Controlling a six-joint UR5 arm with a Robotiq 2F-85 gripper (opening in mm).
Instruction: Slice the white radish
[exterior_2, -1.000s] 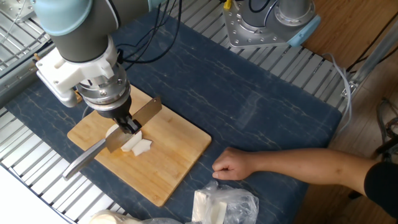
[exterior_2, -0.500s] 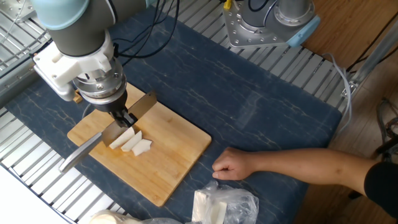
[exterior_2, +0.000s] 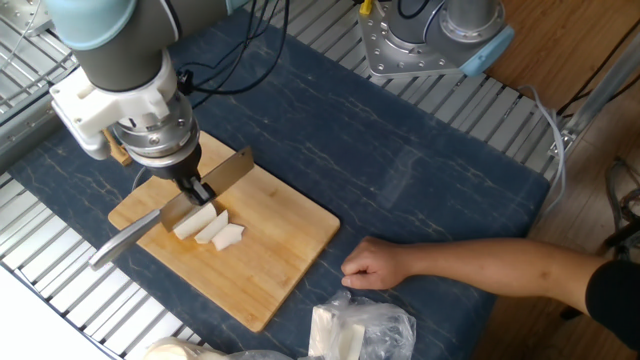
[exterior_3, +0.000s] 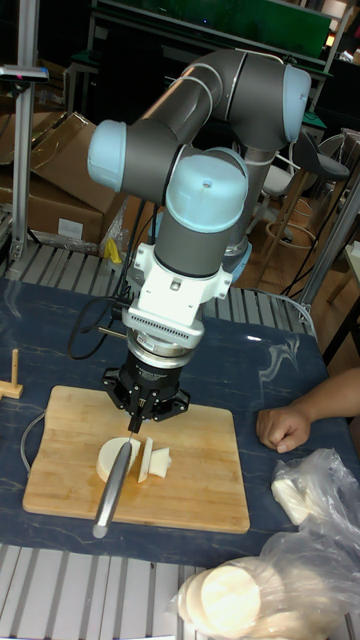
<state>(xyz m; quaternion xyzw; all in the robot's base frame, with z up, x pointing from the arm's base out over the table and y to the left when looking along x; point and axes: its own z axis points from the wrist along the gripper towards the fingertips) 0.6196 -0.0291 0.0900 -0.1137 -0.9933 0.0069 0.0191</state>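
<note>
Gripping a knife (exterior_2: 170, 205), the jaws of the gripper (exterior_2: 200, 192) are closed on its spine above the cutting board (exterior_2: 290, 235), which lies on the desk (exterior_2: 420, 150) with bare wood toward its right edge. Lying under and just right of the blade, the white radish (exterior_3: 115, 455) is part disc, part cut pieces. Compared with a second ago, the knife sits farther left, exposing more slices; a person's hand (exterior_2: 375, 265) rests right of the board.
</note>
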